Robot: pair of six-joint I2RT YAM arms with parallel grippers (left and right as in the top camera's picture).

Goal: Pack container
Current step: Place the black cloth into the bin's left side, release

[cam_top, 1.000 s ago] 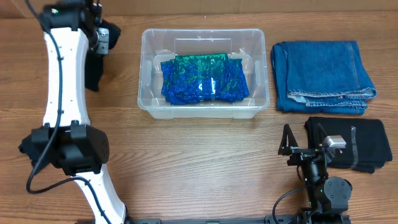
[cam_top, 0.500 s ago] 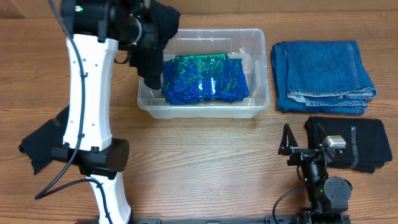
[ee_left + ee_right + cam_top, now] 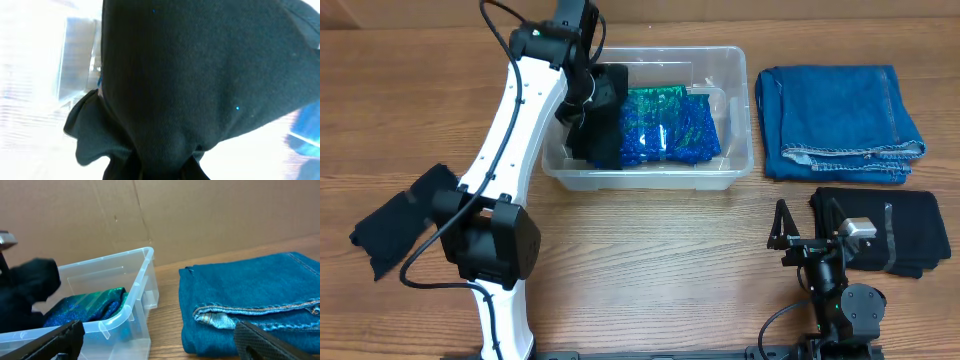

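Left gripper [image 3: 585, 88] hangs over the clear container [image 3: 741, 110], clenched on a black garment [image 3: 605, 125] that bunches right at its fingers in the wrist view. The cloth droops into the tub's left end, just beside the shiny blue-green garment [image 3: 675, 125] already inside, which looks like the only free room. The container sits mid-desk [image 3: 650, 260], at the far edge. Folded jeans [image 3: 835, 115] wait to its right. The right gripper [image 3: 798, 222] sits parked above the table, fingers spread, holding nothing. Next call, by my read: let go.

Wood-grain table [image 3: 650, 250], plain brown cardboard wall [image 3: 200, 215] behind its far edge.
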